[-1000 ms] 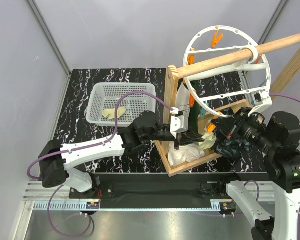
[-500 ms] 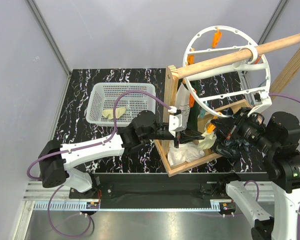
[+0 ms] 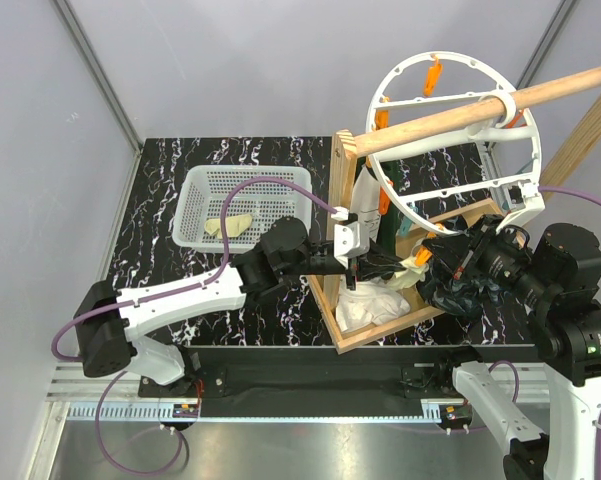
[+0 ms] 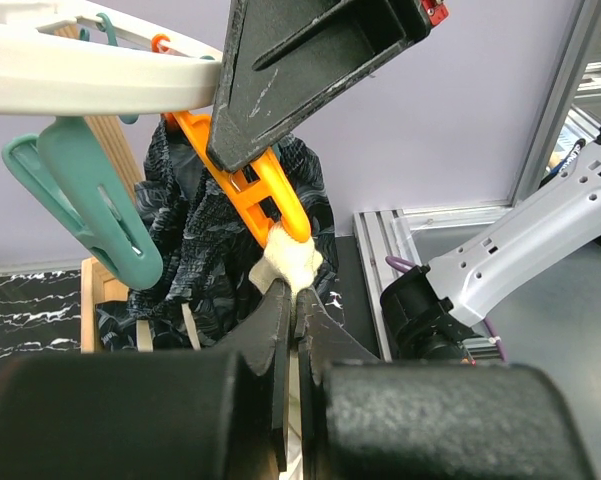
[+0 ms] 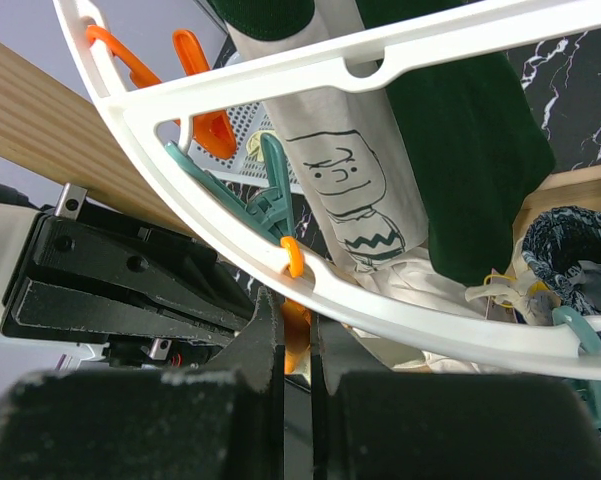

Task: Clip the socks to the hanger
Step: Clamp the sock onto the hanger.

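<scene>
The white ring hanger [image 3: 525,150] hangs from a wooden rod. My left gripper [image 4: 295,300] is shut on a cream sock [image 4: 292,262], whose tip sits in the mouth of an orange peg [image 4: 262,185] under the hanger's rim [image 4: 90,72]. My right gripper [image 5: 297,330] is shut on that orange peg [image 5: 296,340] below the rim [image 5: 400,325]. In the top view both grippers meet at the sock [image 3: 417,262] under the ring's lower left. One more cream sock lies in the white basket.
A white mesh basket [image 3: 205,180] stands at the back left. The ring hanger [image 3: 342,190] holds a white cartoon cloth [image 5: 352,190], a dark green garment [image 5: 470,140] and a dark patterned cloth [image 3: 460,290]. Teal pegs [image 4: 80,205] hang on the rim.
My left gripper has moved up slightly with the sock, keeping it at the orange peg held by my right gripper. The right arm has stayed nearly still.
</scene>
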